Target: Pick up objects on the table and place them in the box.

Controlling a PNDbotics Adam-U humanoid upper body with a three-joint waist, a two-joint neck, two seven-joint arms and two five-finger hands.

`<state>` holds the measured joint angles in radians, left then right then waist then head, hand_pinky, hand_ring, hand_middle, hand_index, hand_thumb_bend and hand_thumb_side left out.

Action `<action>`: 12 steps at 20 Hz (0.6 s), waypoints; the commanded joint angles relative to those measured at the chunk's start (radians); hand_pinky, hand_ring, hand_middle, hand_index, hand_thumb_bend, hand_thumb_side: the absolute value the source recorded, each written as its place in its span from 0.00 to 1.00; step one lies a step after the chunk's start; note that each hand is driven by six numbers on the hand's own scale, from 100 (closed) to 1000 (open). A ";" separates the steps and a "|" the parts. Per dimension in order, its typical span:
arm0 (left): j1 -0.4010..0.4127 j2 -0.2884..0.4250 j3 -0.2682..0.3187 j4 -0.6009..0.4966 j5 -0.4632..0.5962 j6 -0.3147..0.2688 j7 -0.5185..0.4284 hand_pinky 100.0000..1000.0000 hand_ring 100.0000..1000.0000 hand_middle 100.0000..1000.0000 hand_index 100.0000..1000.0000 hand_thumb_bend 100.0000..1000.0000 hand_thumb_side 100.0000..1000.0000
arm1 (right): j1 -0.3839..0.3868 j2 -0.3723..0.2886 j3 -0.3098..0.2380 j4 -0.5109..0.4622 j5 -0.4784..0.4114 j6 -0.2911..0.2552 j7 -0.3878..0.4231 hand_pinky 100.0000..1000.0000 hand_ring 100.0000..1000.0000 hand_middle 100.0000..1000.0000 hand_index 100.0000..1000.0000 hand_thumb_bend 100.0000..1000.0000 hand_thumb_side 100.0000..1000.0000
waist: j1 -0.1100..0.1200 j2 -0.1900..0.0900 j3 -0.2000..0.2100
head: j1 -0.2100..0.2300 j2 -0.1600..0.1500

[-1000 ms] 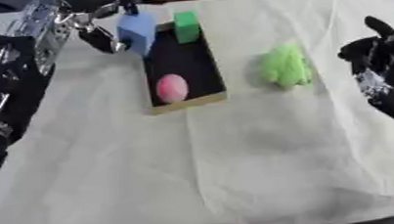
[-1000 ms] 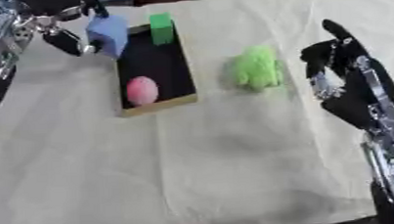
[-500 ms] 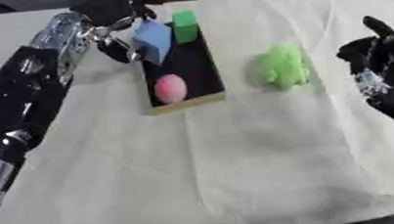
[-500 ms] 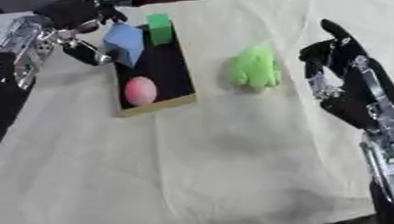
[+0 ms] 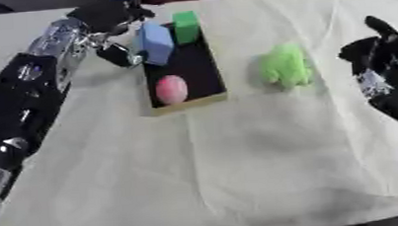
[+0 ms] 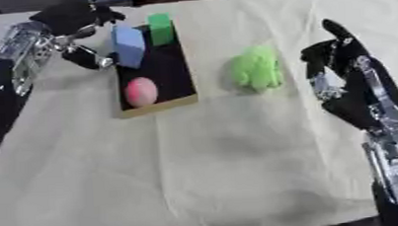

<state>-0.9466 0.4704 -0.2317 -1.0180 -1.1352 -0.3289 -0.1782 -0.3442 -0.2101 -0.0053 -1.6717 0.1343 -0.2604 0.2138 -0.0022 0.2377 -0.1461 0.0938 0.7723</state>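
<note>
Inside box (image 5: 202, 70): pink ball (image 5: 172, 88), green block (image 5: 185, 26), blue block | left robot hand (image 5: 106, 19) just released blue block (image 5: 156, 42) | right robot hand (image 6: 342, 57) wide

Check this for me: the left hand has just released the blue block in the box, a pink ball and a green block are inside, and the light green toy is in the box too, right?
Not quite. The light green toy lies on the cloth to the right of the box, as the left eye view shows. The rest holds: the left hand has just released the blue block in the box, with the pink ball and green block inside.
</note>
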 commanded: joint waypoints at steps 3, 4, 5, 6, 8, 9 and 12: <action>0.042 0.075 0.044 -0.144 0.088 -0.005 0.068 0.74 0.61 0.65 0.88 0.00 0.26 | -0.103 -0.077 0.019 0.056 0.043 -0.003 0.022 0.78 0.71 0.64 0.99 0.00 0.41 | -0.007 -0.037 0.012 | -0.012 -0.002; 0.061 0.080 0.051 -0.170 0.104 -0.008 0.083 0.74 0.60 0.64 0.87 0.00 0.28 | -0.126 -0.093 0.031 0.076 0.055 -0.006 0.031 0.78 0.71 0.64 0.99 0.00 0.39 | -0.009 -0.039 0.018 | -0.017 -0.002; 0.082 0.085 0.057 -0.194 0.119 -0.012 0.097 0.73 0.59 0.62 0.86 0.00 0.30 | -0.149 -0.109 0.042 0.098 0.067 -0.009 0.039 0.78 0.71 0.64 0.99 0.00 0.38 | -0.011 -0.041 0.022 | -0.021 -0.002; 0.105 0.086 0.065 -0.220 0.134 -0.013 0.112 0.73 0.57 0.60 0.85 0.00 0.34 | -0.174 -0.126 0.056 0.122 0.081 -0.011 0.048 0.78 0.71 0.65 0.99 0.00 0.36 | -0.013 -0.043 0.028 | -0.028 -0.002; 0.154 0.082 0.075 -0.271 0.166 -0.008 0.144 0.72 0.54 0.57 0.82 0.00 0.43 | -0.225 -0.152 0.084 0.173 0.108 -0.013 0.066 0.78 0.71 0.66 0.99 0.00 0.32 | -0.017 -0.045 0.037 | -0.043 -0.002; 0.179 0.075 0.079 -0.296 0.182 -0.002 0.159 0.71 0.54 0.56 0.82 0.00 0.45 | -0.250 -0.164 0.102 0.198 0.122 -0.013 0.077 0.79 0.72 0.66 0.99 0.00 0.28 | -0.019 -0.046 0.042 | -0.048 -0.002; 0.257 0.046 0.085 -0.376 0.230 0.027 0.207 0.71 0.51 0.53 0.80 0.00 0.49 | -0.329 -0.192 0.155 0.277 0.169 0.007 0.121 0.79 0.75 0.72 1.00 0.00 0.17 | -0.025 -0.045 0.051 | -0.062 -0.002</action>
<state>-0.6778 0.5086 -0.1614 -1.3468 -0.9273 -0.3112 0.0069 -0.6525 -0.3646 0.1349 -1.4141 0.2818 -0.2571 0.3184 -0.0156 0.2284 -0.0946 0.0401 0.7724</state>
